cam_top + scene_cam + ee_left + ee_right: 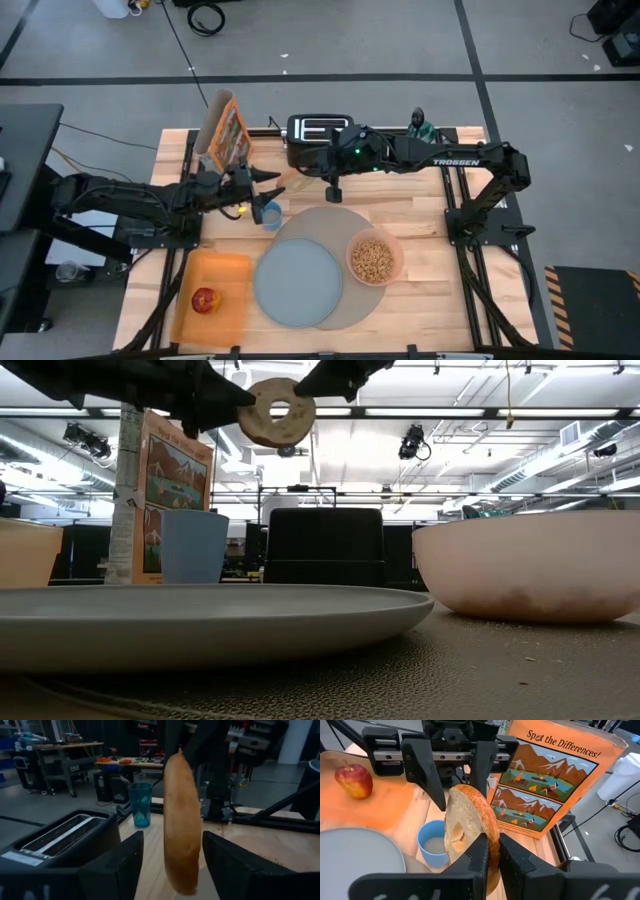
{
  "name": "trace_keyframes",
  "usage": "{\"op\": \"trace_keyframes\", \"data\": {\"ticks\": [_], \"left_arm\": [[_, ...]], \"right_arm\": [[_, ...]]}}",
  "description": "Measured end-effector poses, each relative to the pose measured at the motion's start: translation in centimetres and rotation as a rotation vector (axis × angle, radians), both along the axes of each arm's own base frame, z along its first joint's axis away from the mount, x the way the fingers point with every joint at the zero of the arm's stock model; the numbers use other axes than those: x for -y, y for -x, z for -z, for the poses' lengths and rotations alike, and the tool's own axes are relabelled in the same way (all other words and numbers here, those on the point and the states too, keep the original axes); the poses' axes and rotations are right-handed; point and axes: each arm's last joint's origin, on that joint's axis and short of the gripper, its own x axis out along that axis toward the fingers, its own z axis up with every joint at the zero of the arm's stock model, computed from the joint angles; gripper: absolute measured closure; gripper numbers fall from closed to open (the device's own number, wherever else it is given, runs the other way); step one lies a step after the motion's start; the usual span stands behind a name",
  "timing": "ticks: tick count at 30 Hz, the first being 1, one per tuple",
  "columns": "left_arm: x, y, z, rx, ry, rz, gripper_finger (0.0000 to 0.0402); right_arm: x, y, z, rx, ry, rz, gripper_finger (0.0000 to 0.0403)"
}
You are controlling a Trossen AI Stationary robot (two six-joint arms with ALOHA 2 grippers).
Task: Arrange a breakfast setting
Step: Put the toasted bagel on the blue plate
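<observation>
Right claw (pixel 491 851) pinches toasted bagel (pixel 470 827) upright above worktop (pixel 420 215). Left claw (pixel 172 857) spread open, fingers flanking bagel, not gripping.

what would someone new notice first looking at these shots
The bagel, held in the air between the two arms near the toaster: the right claw is shut on its edge, while the left claw straddles it with open fingers. Next, the empty plate on the mat, with the bowl of cereal on its right. The apple sits apart on the orange board at the front left.
</observation>
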Motion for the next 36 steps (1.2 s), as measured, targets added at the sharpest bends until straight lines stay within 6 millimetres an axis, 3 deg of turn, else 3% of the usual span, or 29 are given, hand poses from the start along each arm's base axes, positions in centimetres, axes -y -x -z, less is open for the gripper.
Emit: {"op": "trace_keyframes", "data": {"ticks": [18, 26, 30, 36], "left_arm": [[0.00, 0.02, 0.13, -0.022, -0.024, -0.002, 0.0332], [0.00, 0.02, 0.12, -0.023, -0.025, -0.002, 0.0346], [0.00, 0.02, 0.12, -0.022, -0.024, 0.000, 0.0347], [0.02, 0.02, 0.15, -0.024, -0.024, 0.004, 0.0348]], "right_arm": [[0.03, -0.10, -0.20, 0.024, -0.007, 0.005, 0.0360], [0.03, -0.11, -0.22, 0.028, -0.015, 0.008, 0.0355], [0.03, -0.13, -0.26, 0.033, -0.031, 0.014, 0.0330], [-0.08, -0.14, -0.28, 0.039, -0.069, -0.008, 0.0260]]}}
